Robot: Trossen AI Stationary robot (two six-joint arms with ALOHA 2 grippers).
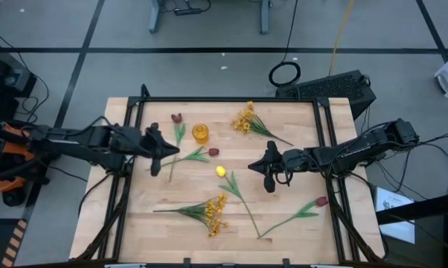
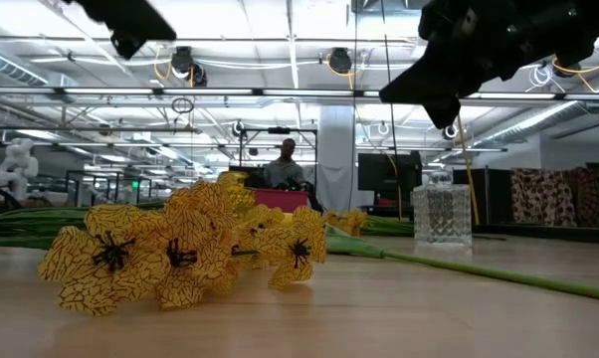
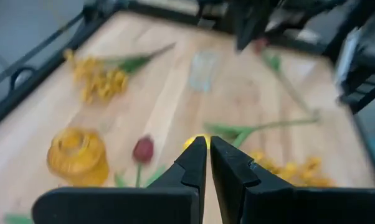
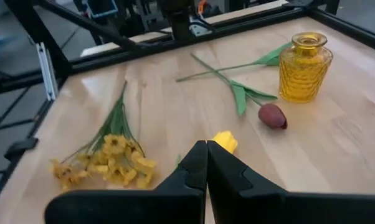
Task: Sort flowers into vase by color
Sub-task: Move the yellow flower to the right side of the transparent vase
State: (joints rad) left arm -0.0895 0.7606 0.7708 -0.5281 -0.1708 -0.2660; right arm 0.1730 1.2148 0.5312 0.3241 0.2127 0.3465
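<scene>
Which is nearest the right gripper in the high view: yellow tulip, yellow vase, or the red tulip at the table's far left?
From the right gripper, over the table's middle right:
1. Yellow tulip, just to its left.
2. Yellow vase, farther left, toward the far edge.
3. Red tulip, beyond the vase, far-left area.

A light wooden table (image 1: 298,186) framed by black rails is being occupied by scattered artificial flowers and a vase. A yellow glass vase (image 1: 200,134) is being kept upright at the far middle, with a dark-red tulip (image 1: 176,118) lying to its left and another red tulip (image 1: 213,152) just beside it on the near side. A yellow tulip (image 1: 221,172) is being shown at the centre. A yellow blossom spray (image 1: 244,119) is lying at the far right, another spray (image 1: 215,214) near the front, and a third red tulip (image 1: 321,201) at the near right.
</scene>
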